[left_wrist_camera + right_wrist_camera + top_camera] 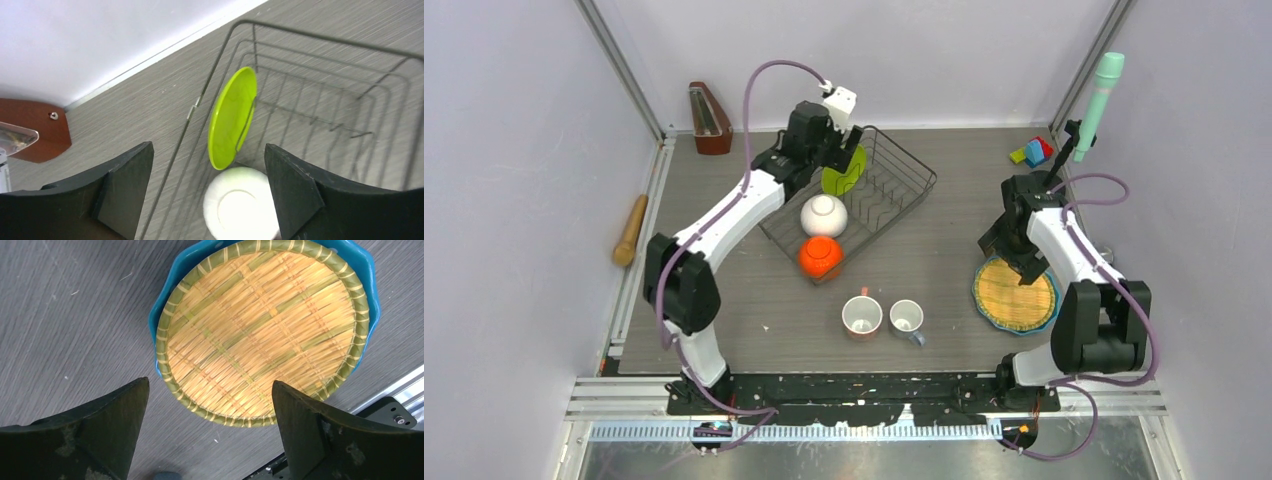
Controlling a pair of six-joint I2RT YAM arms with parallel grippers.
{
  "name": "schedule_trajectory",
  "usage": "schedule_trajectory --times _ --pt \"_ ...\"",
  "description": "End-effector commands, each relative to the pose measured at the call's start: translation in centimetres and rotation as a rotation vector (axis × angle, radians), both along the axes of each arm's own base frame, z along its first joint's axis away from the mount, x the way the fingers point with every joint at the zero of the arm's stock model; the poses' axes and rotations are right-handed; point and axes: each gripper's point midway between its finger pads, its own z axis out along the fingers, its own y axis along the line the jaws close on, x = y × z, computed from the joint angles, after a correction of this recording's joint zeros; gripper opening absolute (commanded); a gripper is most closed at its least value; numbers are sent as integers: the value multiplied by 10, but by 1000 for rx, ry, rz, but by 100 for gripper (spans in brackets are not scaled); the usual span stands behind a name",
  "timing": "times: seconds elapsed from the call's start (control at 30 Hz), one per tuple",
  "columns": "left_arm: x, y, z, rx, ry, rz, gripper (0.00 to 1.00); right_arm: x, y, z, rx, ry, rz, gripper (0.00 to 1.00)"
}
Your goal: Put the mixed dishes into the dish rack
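Observation:
The black wire dish rack [894, 190] sits at the back centre. A lime-green plate [844, 170] stands on edge between its tines, also in the left wrist view [232, 117]. An upturned white bowl [823, 215] lies in the rack just in front of it [240, 205]. An upturned orange bowl [821, 257] sits at the rack's near corner. My left gripper [844, 148] hangs open and empty above the green plate [207, 150]. The pink mug [861, 316] and grey mug [907, 318] stand on the table. My right gripper [1022, 262] is open and empty [210, 385] over the yellow woven plate [262, 330], which lies on the blue plate [172, 285].
A brown wooden metronome [709, 120] stands at the back left, and a wooden rolling pin [631, 230] lies by the left wall. Toy blocks [1034, 152] and a mint-green handled tool [1099, 100] are at the back right.

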Motion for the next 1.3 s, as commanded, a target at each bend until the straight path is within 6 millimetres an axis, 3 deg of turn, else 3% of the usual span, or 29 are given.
schedule_trajectory --times 0.0,0.2,0.4,0.47,0.5,0.53,0.6,0.67,0.8,1.07,1.27 --pt "-41 -11 42 -224 26 -25 84 22 -7 -2 -40 -43 -25 100" --pt "-94 -42 31 -530 194 -123 83 43 -1 -29 -3 -16 -31 95" --pt "-121 -42 16 -538 258 -159 82 53 -7 -45 -42 26 -36 87" --pt "-123 -39 13 -528 260 -155 82 54 -9 -49 -48 41 -39 76" --pt "-124 -39 11 -523 264 -153 82 55 -9 -50 -49 44 -40 64" --pt "-123 -39 10 -521 266 -153 82 54 -9 -53 -49 52 -42 59" --pt "-123 -39 8 -520 269 -154 82 54 -11 -55 -50 55 -48 27" --pt "-122 -40 7 -519 272 -155 82 54 -12 -55 -31 54 -58 5" --pt "-122 -43 6 -521 282 -165 82 53 -12 -45 -2 38 -66 0" --pt "-125 -56 5 -562 315 -212 81 57 -7 1 23 -59 -61 0" --pt "-139 -95 5 -628 336 -323 81 62 6 43 97 -173 -63 0"
